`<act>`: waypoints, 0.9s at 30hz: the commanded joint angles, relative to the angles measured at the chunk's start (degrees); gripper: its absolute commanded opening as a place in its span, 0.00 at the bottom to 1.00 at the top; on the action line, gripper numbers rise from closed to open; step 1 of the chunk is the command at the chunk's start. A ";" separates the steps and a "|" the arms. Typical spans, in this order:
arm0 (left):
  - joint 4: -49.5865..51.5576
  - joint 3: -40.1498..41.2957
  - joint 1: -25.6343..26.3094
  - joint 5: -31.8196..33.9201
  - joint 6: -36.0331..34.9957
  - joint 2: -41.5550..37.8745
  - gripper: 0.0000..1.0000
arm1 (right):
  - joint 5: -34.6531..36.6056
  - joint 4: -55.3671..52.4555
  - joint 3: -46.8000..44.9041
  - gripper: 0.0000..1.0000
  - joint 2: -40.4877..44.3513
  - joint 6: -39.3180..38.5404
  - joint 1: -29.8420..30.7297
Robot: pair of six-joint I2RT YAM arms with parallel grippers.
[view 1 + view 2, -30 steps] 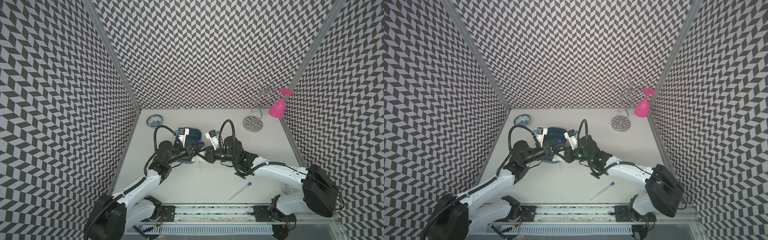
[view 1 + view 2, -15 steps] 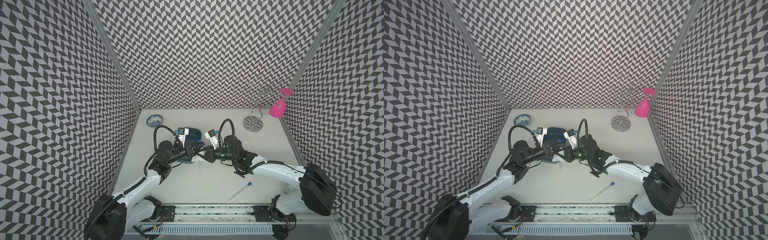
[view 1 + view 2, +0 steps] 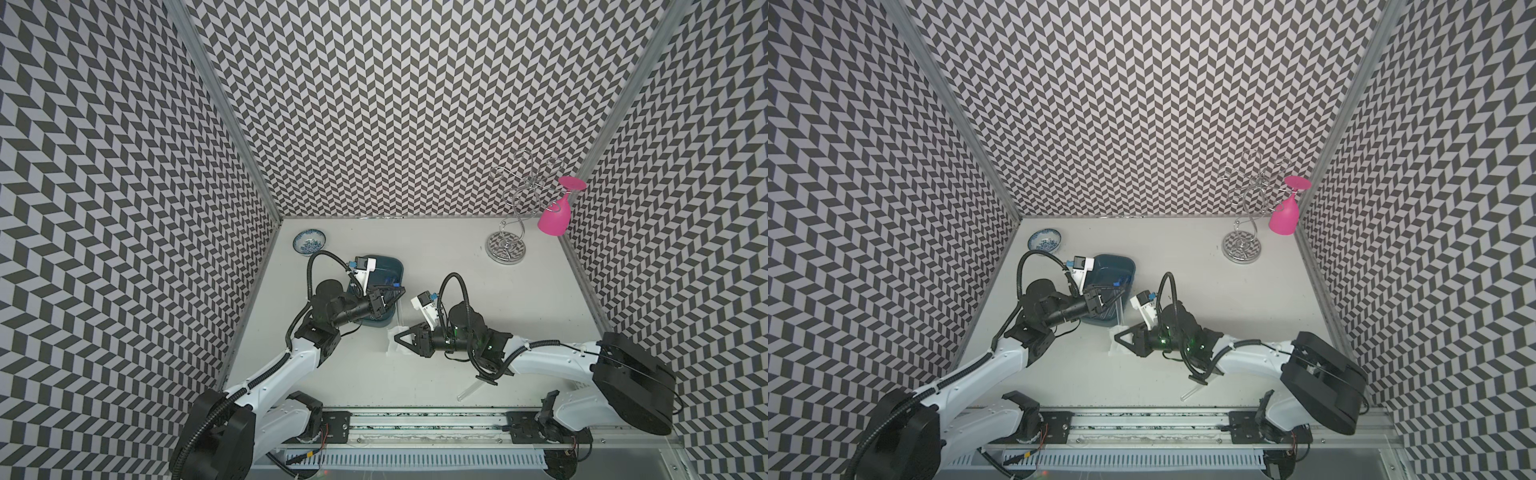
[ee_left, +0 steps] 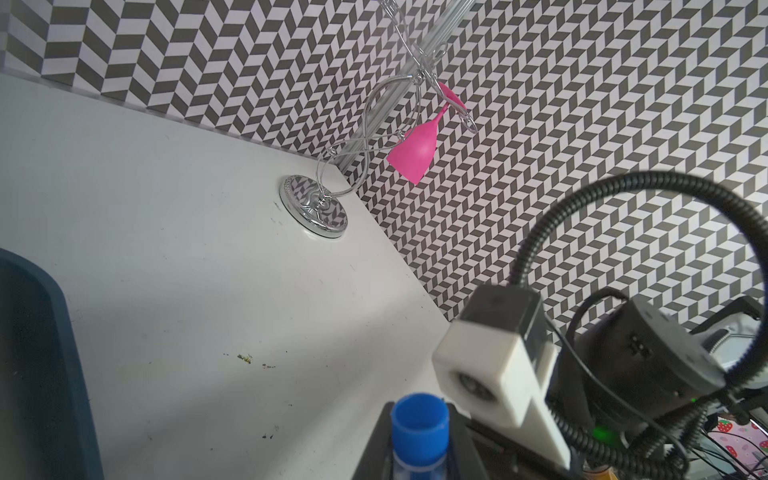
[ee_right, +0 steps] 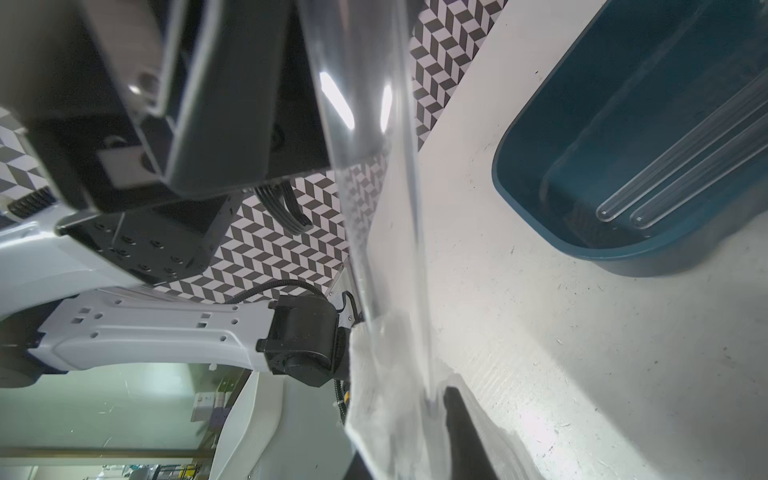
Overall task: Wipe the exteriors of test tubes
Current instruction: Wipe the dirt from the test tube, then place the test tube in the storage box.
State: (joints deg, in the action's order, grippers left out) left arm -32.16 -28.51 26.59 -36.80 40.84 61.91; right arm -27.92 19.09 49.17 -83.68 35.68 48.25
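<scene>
The left claw (image 3: pixel 394 291) is pressed shut on a tube (image 3: pixel 1120 309). It pinches the tube just under its blue cap (image 4: pixel 419 419). This claw hangs over the side of the tray (image 3: pixel 386 268) that faces the right arm. From the claw the tube reaches down outside the tray, just beside its wall.

The right claw (image 3: pixel 398 338) is held well above the table (image 3: pixel 478 291), just in front of the tray. It pinches a white wipe (image 3: pixel 390 347), and part of the wipe hangs in the air under it. In the right wrist view the wipe (image 5: pixel 386 407) is bunched around the low end of the tube (image 5: pixel 374 187). One dark finger (image 5: pixel 461 419) shows right beside the tube there. The other finger is hidden behind the wipe.

Two more tubes (image 5: pixel 673 162) lie side by side inside the tray. Their round ends point at one end wall of the tray.

A fourth tube (image 3: pixel 468 391) lies flat on the table, well apart from the tray. It is out toward the front rail, and the right arm covers part of it.

A small blue and white bowl (image 3: pixel 309 242) sits near the tray, behind it. A shiny wire stand (image 3: pixel 506 247) is well apart from the tray, toward the back on the right arm's side. A pink glass (image 3: pixel 555 218) hangs upside down from the stand.
</scene>
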 commanded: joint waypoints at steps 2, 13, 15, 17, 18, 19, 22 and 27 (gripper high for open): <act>-1.12 -0.43 -0.44 -1.17 0.03 -0.36 0.19 | 0.98 6.43 -5.99 0.19 0.69 3.25 2.09; 0.61 -0.54 -4.34 -2.18 -0.71 -0.30 0.19 | 4.21 10.99 -15.72 0.19 2.98 8.09 7.95; 1.51 -1.03 -5.18 -2.77 -1.40 -0.01 0.19 | 5.44 10.84 -16.27 0.19 3.45 8.49 9.13; 2.79 -1.77 -6.37 -3.68 -2.37 0.60 0.19 | 6.25 11.88 -17.55 0.19 3.99 9.57 10.02; 3.24 -2.10 -6.75 -3.96 -2.65 0.74 0.19 | 6.47 12.32 -18.14 0.19 4.19 10.10 10.41; 3.64 -2.39 -7.29 -4.47 -2.98 0.84 0.19 | 6.69 12.45 -18.69 0.19 4.42 10.33 10.75; 4.57 -2.93 -8.64 -4.61 -4.32 0.72 0.19 | 7.67 10.84 -19.70 0.19 5.37 10.29 11.89; 5.26 -3.88 -11.09 -5.40 -5.17 1.61 0.19 | 9.14 8.22 -21.96 0.19 8.64 10.54 12.90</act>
State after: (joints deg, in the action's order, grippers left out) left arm -27.49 -30.26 16.60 -41.28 37.36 62.94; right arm -20.45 26.74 28.03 -78.02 45.23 60.66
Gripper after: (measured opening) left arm 0.191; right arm 0.191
